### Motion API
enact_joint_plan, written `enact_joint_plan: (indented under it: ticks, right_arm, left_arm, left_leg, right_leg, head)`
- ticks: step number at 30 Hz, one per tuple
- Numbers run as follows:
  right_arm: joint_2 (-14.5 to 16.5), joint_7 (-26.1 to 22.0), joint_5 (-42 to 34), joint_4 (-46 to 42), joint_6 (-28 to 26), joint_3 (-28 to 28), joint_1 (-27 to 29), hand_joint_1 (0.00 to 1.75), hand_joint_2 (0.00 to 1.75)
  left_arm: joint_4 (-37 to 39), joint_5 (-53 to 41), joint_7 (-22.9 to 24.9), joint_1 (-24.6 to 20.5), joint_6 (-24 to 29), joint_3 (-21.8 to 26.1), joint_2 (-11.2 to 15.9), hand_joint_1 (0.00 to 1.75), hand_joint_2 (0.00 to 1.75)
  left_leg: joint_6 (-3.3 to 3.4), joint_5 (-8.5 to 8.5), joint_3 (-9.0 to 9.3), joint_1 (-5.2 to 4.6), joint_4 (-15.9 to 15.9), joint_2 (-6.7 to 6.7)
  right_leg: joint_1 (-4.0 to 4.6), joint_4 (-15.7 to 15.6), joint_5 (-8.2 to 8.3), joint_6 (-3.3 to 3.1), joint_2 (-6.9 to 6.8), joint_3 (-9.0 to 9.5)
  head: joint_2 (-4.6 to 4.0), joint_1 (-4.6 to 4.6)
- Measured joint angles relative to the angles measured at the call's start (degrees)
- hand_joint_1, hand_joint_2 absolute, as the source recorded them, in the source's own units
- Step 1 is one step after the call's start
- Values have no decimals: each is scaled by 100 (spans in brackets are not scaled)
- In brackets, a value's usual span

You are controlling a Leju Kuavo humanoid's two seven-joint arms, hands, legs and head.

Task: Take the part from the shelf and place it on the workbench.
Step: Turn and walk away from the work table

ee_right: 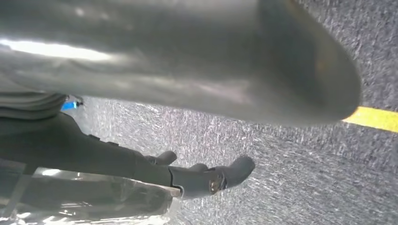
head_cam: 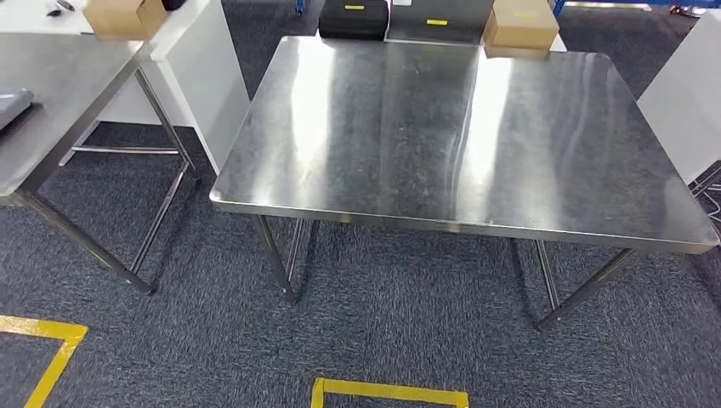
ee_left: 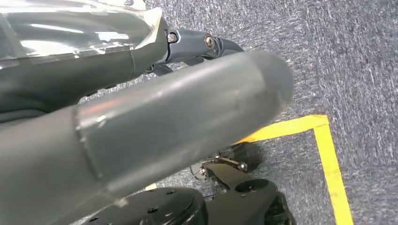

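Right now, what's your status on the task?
Left robot hand, right robot hand hang open, holding nothing. Part not yet fetched. Workbench ahead, cardboard box beside far edge.

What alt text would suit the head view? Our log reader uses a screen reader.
A bare steel workbench fills the view, standing on dark carpet with yellow floor tape. A cardboard box and a black case sit beyond its far edge; a second steel table stands left.

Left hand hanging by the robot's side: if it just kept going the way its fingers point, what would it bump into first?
Probably the carpet floor. The left hand points down past its thumb, and nothing seems to lie between, though depth is hard to judge here.
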Motion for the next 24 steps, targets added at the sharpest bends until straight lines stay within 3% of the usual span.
enact_joint_plan:
  ticks: [1, 3, 4, 5, 6, 7, 9, 11, 12, 13, 15, 17, 19, 20, 21, 22, 24]
  right_arm:
    - [-5, 1, 5, 2, 39, 16, 2, 0, 0]
    - [-14, 1, -8, 4, 118, 39, 3, 0, 0]
    - [-18, 1, -29, 4, 151, 42, 4, 0, 0]
    - [-21, 1, -57, 4, 186, 43, 4, 0, 0]
    - [-23, 1, -90, 5, 214, 42, 4, 0, 0]
    - [-26, 1, -120, 5, 253, 42, 3, 0, 0]
    - [-34, 2, -178, 4, 332, 41, 2, 0, 0]
    - [-44, 15, -260, 4, 428, 29, -3, 0, 0]
    - [-49, 28, -305, 4, 477, 14, -10, 0, 0]
    - [-52, 44, -348, 5, 520, -6, -18, 0, 0]
    - [-61, 85, -415, 5, 582, -59, -23, 0, 0]
    - [-74, 133, -467, 5, 620, -112, -22, 0, 0]
    - [-81, 165, -493, 5, 643, -148, -25, 0, 0]
    - [-81, 171, -498, 5, 648, -160, -25, 0, 0]
    - [-85, 171, -499, 5, 648, -173, -25, 0, 0]
    - [-91, 172, -501, 5, 648, -185, -25, 0, 0]
    - [-104, 172, -502, 5, 648, -206, -31, 0, 0]
  left_arm:
    - [0, 1, -11, 8, 8, 11, 2, 0, 0]
    - [0, -4, -39, 15, 14, 33, 4, 0, 0]
    - [0, -10, -50, 13, 11, 41, 4, 0, 0]
    - [0, -21, -58, 12, 5, 45, 4, 0, 0]
    - [0, -33, -65, 10, -2, 47, 4, 0, 0]
    - [0, -44, -70, 8, -10, 48, 4, 0, 0]
    - [0, -62, -75, -4, -20, 51, 3, 0, 0]
    - [0, -85, -77, -22, -23, 55, -2, 0, 0]
    - [0, -101, -76, -31, -25, 56, -5, 0, 0]
    - [0, -115, -73, -38, -27, 57, -7, 0, 0]
    - [1, -144, -56, -58, -34, 59, -11, 0, 0]
    - [1, -182, -34, -84, -46, 59, -20, 0, 0]
    - [0, -216, -22, -104, -61, 58, -26, 0, 0]
    - [0, -224, -20, -108, -67, 58, -28, 0, 0]
    - [1, -229, -16, -110, -74, 58, -30, 0, 0]
    - [1, -231, -13, -110, -80, 58, -32, 0, 0]
    - [1, -231, -7, -115, -87, 58, -37, 0, 0]
  left_leg:
    - [-37, -183, -39, 17, 126, -14]
    - [-116, -776, -152, 65, 652, -34]
    - [-149, -1023, -207, 91, 1004, -34]
    - [-176, -1136, -230, 115, 1301, -34]
    - [-195, -1103, -197, 138, 1466, -34]
    - [-208, -956, -69, 162, 1437, -33]
    - [-221, -675, 424, 197, 832, -39]
    - [-215, -683, 871, 185, 138, -67]
    - [-206, -745, 957, 164, -43, -80]
    - [-183, -752, 967, 138, -112, -87]
    - [-66, -680, 854, 125, -154, -66]
    - [95, -544, 678, 116, -187, -35]
    - [174, -403, 500, 83, -186, -13]
    - [186, -330, 407, 69, -184, -2]
    - [187, -256, 313, 58, -179, 11]
    - [181, -182, 217, 51, -174, 21]
    - [153, -37, 60, 44, -161, 31]
  right_leg:
    - [-24, -5, 55, -63, -11, -41]
    - [-30, -5, 173, -138, -31, -160]
    - [-25, 1, 231, -151, -38, -233]
    - [-20, 10, 289, -139, -42, -312]
    - [-19, 26, 344, -124, -46, -384]
    - [-23, 56, 396, -102, -48, -467]
    - [-35, 134, 472, -46, -45, -612]
    - [-32, 195, 539, 40, -42, -719]
    - [-31, 206, 580, 86, -43, -753]
    - [-33, 210, 626, 133, -43, -782]
    - [-33, 258, 633, 189, -38, -890]
    - [-28, 601, 293, 139, -22, -1078]
    - [-34, 1291, -230, 58, -5, -1285]
    - [-35, 1627, -378, 64, 0, -1344]
    - [-36, 1846, -395, 105, 4, -1328]
    - [-36, 1892, -301, 167, 6, -1223]
    - [-35, 1423, -31, 259, 6, -736]
  head:
    - [0, -10]
    - [0, -30]
    - [0, -35]
    - [0, -37]
    - [0, -36]
    - [0, -38]
    - [0, -38]
    - [0, -35]
    - [0, -37]
    - [0, -35]
    - [0, -28]
    - [0, 6]
    - [0, 32]
    - [0, 37]
    - [0, 36]
    - [0, 36]
    - [0, 37]
